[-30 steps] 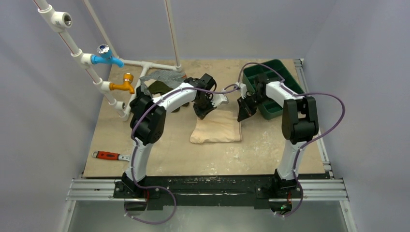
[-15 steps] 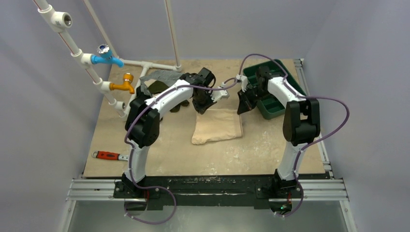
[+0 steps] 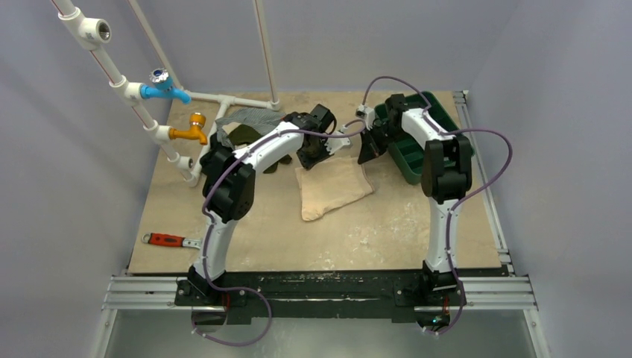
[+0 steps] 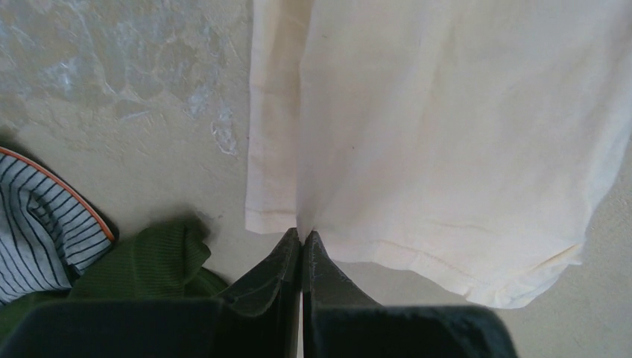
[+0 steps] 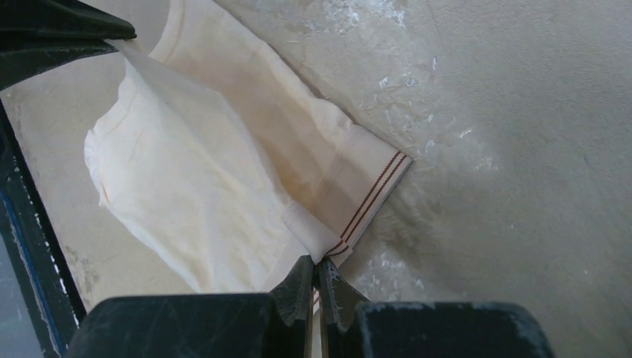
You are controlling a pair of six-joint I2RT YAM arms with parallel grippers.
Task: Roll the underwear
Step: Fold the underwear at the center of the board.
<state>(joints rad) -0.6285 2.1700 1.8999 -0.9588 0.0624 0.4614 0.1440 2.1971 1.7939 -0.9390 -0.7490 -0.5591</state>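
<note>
The underwear (image 3: 332, 186), a pale beige-peach cloth, lies mid-table with its far edge lifted. My left gripper (image 3: 309, 159) is shut on its far left corner; in the left wrist view the cloth (image 4: 447, 134) hangs from the pinched tips of that gripper (image 4: 301, 237). My right gripper (image 3: 366, 154) is shut on the far right corner. Seen from the right wrist, the band edge with two red lines (image 5: 373, 195) runs into the shut tips of the right gripper (image 5: 314, 262).
A green tray (image 3: 426, 149) sits just right of the right gripper. An olive-green garment (image 3: 244, 137) and a grey striped garment (image 3: 250, 117) lie behind the left arm. White pipes with blue and orange taps (image 3: 165, 88) stand at the left. A red wrench (image 3: 168, 240) lies front left.
Both grippers have moved toward the back of the table, dragging the underwear's far edge with them. The cloth now lies skewed, its near end swung right.
</note>
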